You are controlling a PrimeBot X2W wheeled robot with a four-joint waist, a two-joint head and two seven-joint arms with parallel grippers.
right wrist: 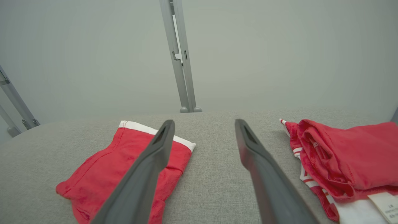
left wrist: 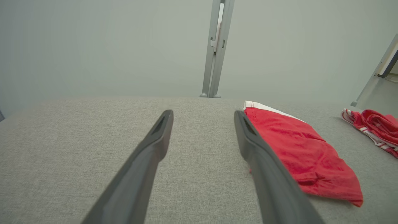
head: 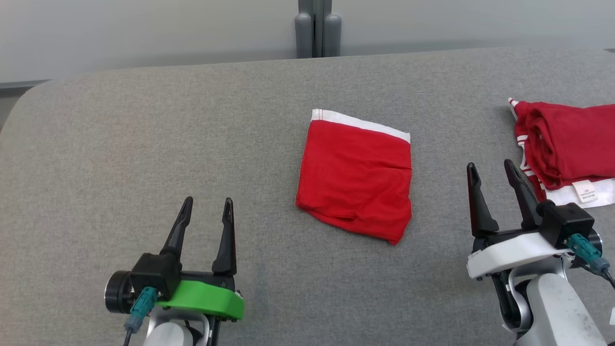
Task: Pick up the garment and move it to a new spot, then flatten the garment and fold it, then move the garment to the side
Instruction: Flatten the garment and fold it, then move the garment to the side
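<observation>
A red garment [head: 355,178] with a white waistband lies folded flat at the middle of the grey table [head: 144,120]. My left gripper [head: 208,200] stands open at the lower left, apart from the garment, nothing between its fingers. In the left wrist view the left gripper [left wrist: 202,112] has the garment [left wrist: 304,152] just right of its right finger. My right gripper [head: 490,164] is open and empty to the garment's right. Seen from the right wrist, the right gripper [right wrist: 204,121] points at bare table, with the garment [right wrist: 93,177] partly behind its left finger.
A second red garment [head: 567,139] with white stripes and a label lies bunched at the table's right edge, close to my right gripper; it shows again [right wrist: 348,155] at the right. A grey post [head: 317,29] stands behind the table's far edge.
</observation>
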